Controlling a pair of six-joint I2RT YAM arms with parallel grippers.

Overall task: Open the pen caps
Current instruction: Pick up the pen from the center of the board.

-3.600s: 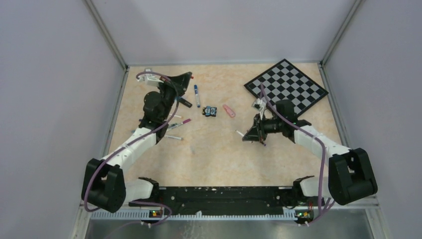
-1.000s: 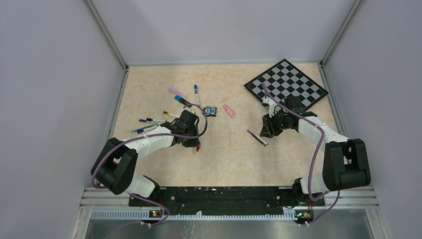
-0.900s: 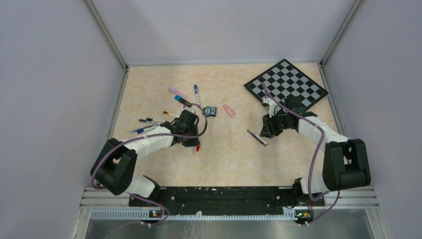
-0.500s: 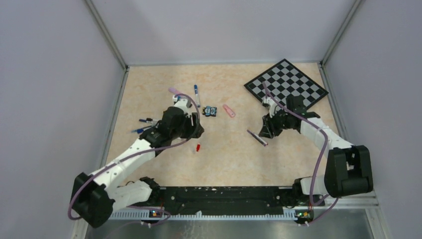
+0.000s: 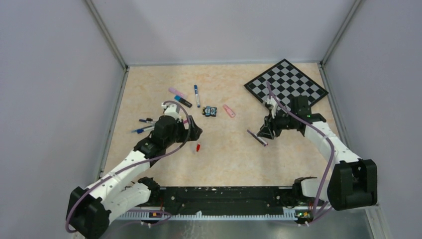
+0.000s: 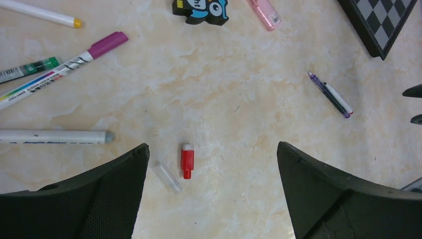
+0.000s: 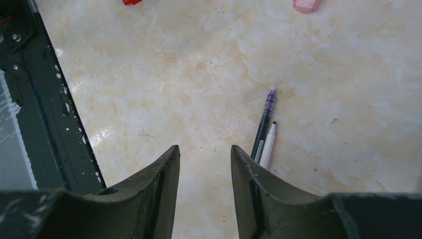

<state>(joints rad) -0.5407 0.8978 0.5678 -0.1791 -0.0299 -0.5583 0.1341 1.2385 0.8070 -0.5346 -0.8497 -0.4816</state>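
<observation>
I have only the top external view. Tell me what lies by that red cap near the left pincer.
Observer: In the left wrist view, a small clear piece lies close beside the red cap, both between the fingers of the wide-open left pincer.
Operator: Check that purple stick by the right pincer.
Observer: The right wrist view shows two things there: a purple pen and a slim white pen, side by side, just ahead of the open, empty right pincer.
Operator: Report on the pens my view loses under the left arm.
Observer: One white marker there looks capped, its magenta cap on.
</observation>
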